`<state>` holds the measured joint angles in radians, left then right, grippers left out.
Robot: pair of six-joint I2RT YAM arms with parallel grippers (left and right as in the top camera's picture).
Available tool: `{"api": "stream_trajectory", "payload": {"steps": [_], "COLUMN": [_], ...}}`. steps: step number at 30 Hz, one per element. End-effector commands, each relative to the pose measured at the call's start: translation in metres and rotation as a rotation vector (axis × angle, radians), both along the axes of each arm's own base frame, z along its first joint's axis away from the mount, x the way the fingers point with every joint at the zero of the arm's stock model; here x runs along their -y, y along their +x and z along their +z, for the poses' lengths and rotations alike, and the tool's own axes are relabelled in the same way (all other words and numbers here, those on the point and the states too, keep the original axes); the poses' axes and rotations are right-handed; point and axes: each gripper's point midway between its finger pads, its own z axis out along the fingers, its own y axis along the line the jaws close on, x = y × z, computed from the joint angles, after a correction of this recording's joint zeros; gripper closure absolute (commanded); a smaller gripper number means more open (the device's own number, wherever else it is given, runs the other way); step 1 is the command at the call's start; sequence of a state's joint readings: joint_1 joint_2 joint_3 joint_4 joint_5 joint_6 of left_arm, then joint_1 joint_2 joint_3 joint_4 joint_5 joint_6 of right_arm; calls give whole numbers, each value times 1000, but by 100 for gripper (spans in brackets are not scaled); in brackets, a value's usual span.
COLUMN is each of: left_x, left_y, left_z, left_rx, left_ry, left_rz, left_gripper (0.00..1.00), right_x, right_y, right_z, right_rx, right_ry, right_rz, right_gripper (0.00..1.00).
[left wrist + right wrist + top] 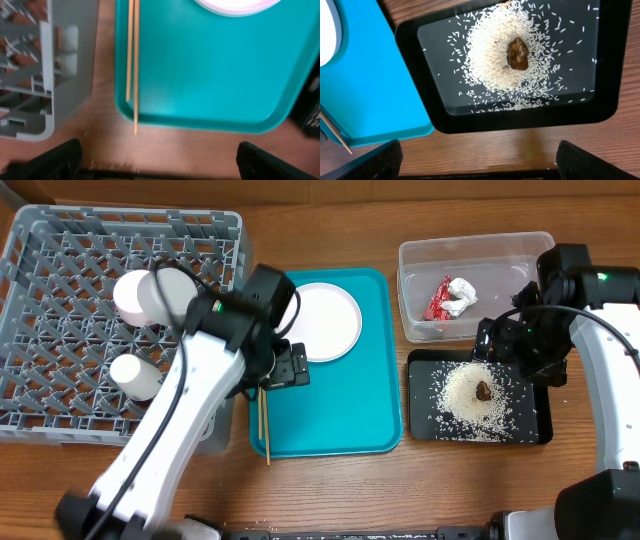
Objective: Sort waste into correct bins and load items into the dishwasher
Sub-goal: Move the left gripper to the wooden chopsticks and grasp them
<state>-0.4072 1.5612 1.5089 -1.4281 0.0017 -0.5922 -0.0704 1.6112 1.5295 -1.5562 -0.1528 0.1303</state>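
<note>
The grey dish rack (pixel 60 330) holds a white bowl (pixel 140 295) and a small white cup (pixel 135 375). A round white plate (pixel 325 320) lies on the teal tray, and the wooden chopsticks (pixel 265 425) lie along its left edge and poke over its front rim; they also show in the left wrist view (pixel 132 60). The clear tub (pixel 420 260) holds the red wrapper (pixel 438 300) and white paper wad (pixel 462 293). The black tray (pixel 535 425) holds rice (pixel 465 395) and a brown lump (pixel 483 390). My left gripper (pixel 288 365) is open and empty above the chopsticks. My right gripper (pixel 505 340) is open and empty over the black tray's far edge.
The teal tray (pixel 340 410) sits between the rack and the bins. In the left wrist view, the rack's corner (pixel 50 75) stands close to the teal tray's left rim (pixel 200 122). In the right wrist view, the black tray (pixel 520 122) nearly touches the teal tray (pixel 365 90).
</note>
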Motion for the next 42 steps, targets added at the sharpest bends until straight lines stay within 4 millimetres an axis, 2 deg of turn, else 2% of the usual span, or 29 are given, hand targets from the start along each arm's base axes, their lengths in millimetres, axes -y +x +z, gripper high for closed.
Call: {"api": "stream_trajectory", "payload": {"steps": [1, 6, 13, 19, 24, 28, 32, 33, 38, 39, 42], "left_x": [-8, 3, 9, 14, 17, 15, 14, 14, 13, 12, 9], "left_y": [-1, 10, 4, 1, -10, -16, -17, -17, -18, -19, -25], "left_z": [3, -43, -99, -131, -156, -169, -174, -174, -175, -175, -180], "left_rx": [128, 140, 24, -75, -185, -236, -250, -247, -251, -254, -268], "left_ry": [10, -31, -18, -3, 1, 24, 32, 35, 40, 42, 49], "left_rz": [106, 99, 93, 92, 98, 99, 91, 88, 87, 87, 89], "left_gripper": [0, 0, 3, 4, 4, 5, 6, 8, 34, 44, 62], "right_x": [-1, -1, -2, -2, -2, -2, -2, -2, -2, -2, -2], "right_y": [0, 0, 0, 0, 0, 0, 0, 0, 0, 0, -1], "right_z": [6, 6, 6, 6, 6, 6, 6, 6, 6, 6, 6], "right_rx": [24, 24, 24, 24, 23, 23, 23, 23, 23, 23, 20], "right_ry": [0, 1, 4, 4, 4, 4, 4, 4, 3, 4, 4], "right_rz": [2, 2, 2, 2, 2, 2, 2, 2, 2, 2, 2], "right_gripper": [0, 0, 0, 0, 0, 0, 0, 0, 0, 0, 0]}}
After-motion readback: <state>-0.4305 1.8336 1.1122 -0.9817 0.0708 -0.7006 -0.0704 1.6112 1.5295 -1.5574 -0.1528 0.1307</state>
